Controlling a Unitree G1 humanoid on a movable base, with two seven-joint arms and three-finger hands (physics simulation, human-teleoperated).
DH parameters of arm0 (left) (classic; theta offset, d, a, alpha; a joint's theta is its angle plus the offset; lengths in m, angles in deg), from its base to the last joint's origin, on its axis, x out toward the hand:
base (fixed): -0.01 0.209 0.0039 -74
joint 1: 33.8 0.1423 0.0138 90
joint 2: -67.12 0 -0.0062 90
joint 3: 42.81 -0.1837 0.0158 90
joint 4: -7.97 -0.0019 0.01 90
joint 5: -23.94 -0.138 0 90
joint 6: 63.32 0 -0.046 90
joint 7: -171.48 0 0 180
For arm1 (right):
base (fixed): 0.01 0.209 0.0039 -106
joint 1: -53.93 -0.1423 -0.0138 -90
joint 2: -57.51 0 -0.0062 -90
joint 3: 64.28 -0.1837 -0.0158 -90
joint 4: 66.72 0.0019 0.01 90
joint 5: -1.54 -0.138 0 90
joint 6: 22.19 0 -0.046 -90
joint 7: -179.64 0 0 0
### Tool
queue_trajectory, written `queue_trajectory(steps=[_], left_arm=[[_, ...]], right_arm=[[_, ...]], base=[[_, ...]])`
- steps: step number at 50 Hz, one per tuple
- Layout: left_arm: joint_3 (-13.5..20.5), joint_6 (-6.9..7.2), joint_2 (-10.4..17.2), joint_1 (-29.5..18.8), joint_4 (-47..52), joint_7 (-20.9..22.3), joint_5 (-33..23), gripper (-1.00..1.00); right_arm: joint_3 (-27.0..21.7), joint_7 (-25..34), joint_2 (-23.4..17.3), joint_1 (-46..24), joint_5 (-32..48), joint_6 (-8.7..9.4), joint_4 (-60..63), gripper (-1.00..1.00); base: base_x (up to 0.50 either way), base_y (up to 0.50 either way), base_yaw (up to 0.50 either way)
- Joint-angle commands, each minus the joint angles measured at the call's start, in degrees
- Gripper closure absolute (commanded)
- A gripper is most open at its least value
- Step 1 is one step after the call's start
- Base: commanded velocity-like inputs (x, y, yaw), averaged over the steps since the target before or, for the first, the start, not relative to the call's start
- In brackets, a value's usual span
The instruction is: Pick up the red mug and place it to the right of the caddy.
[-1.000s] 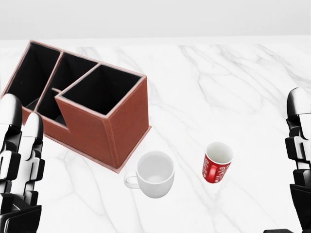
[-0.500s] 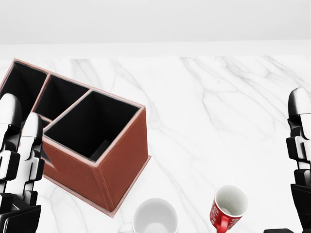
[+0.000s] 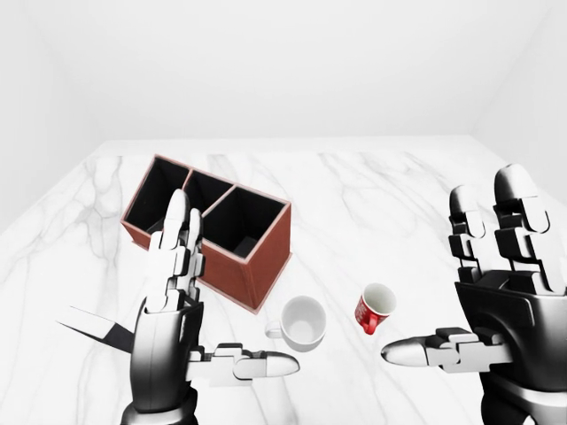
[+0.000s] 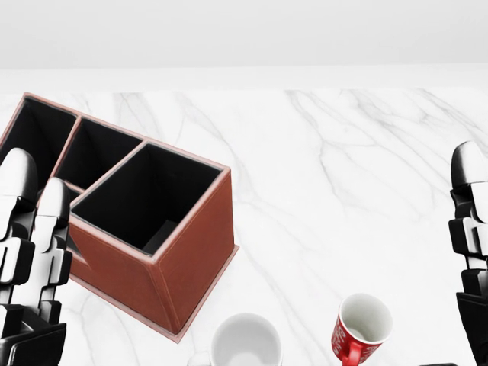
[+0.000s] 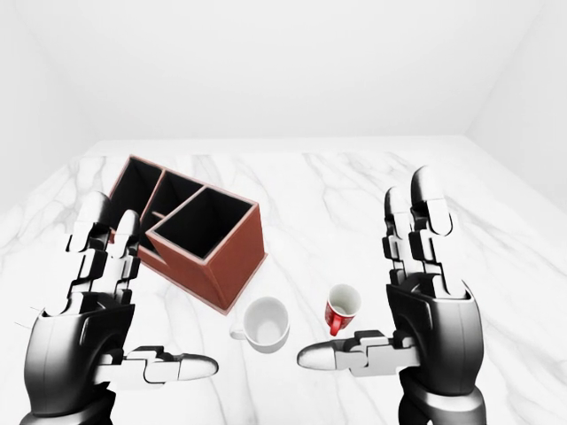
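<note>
Pre-grasp | we see red mug (image 3: 374, 309) upright, lower centre, just left of right robot hand (image 3: 496, 292), nearer than left robot hand (image 3: 177, 310) | both spread, holding nothing.

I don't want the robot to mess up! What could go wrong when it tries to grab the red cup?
1. The white mug stands close beside the red mug, between it and the caddy. A wide reach by the open right hand might bump it.
2. The spot to the right of the caddy looks partly taken by the white mug, so setting the red one down there could knock them together.
3. The red mug stands upright, but a touch might tip it.
</note>
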Motion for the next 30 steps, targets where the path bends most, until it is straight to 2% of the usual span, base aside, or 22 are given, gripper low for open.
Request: queue_trajectory(steps=[1, 15, 20, 30], left_arm=[[0.17, 0.00, 0.63, -3.23, -0.01, -1.31, 0.49, -1.00], [0.11, 0.00, 0.96, -3.29, -0.01, -1.72, 0.75, -1.00], [0.06, 0.00, 0.96, -3.35, -0.01, -1.72, 0.74, -1.00], [0.10, 0.00, 0.52, -3.04, -0.01, -1.23, 0.47, -1.00]], right_arm=[[0.94, -3.19, 0.55, -3.56, 1.34, 0.00, -1.00, -1.00], [0.60, -2.41, 0.05, -3.14, 3.33, 0.00, -1.26, -1.00], [0.57, -2.79, 0.17, -3.68, 3.51, 0.00, -1.83, -1.00], [0.30, -3.57, 0.15, -3.98, 2.51, 0.00, -1.51, -1.00]], base=[[0.00, 0.00, 0.00], [0.00, 0.00, 0.00], [0.00, 0.47, 0.00], [0.00, 0.00, 0.00]])
